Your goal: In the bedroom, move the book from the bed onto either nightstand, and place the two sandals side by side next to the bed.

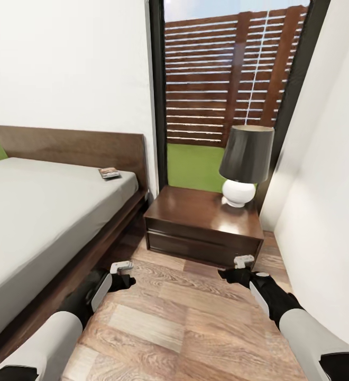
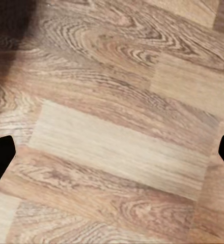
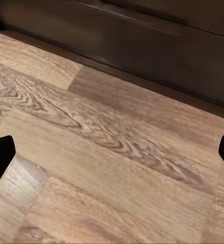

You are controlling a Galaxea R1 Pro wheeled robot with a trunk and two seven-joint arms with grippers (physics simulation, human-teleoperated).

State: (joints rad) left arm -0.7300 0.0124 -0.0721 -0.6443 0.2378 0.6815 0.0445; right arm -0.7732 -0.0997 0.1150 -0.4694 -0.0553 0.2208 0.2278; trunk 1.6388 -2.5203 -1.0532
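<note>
book [image 1: 110, 172] sits on the bed [image 1: 31, 211] by the headboard, nightstand [image 1: 203, 225] close by. left gripper [image 2: 112, 152] and right gripper [image 3: 112, 152] both spread wide, holding nothing.

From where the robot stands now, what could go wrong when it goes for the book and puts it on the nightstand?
1. The book lies at the mattress's far corner by the headboard; the left gripper hangs low over the floor, so reaching it may mean leaning over the bed.
2. The lamp takes the nightstand's right rear; an arm swinging in could knock it. The front left looks safer.
3. The corner is tight: the right gripper sits near the drawer fronts.
</note>
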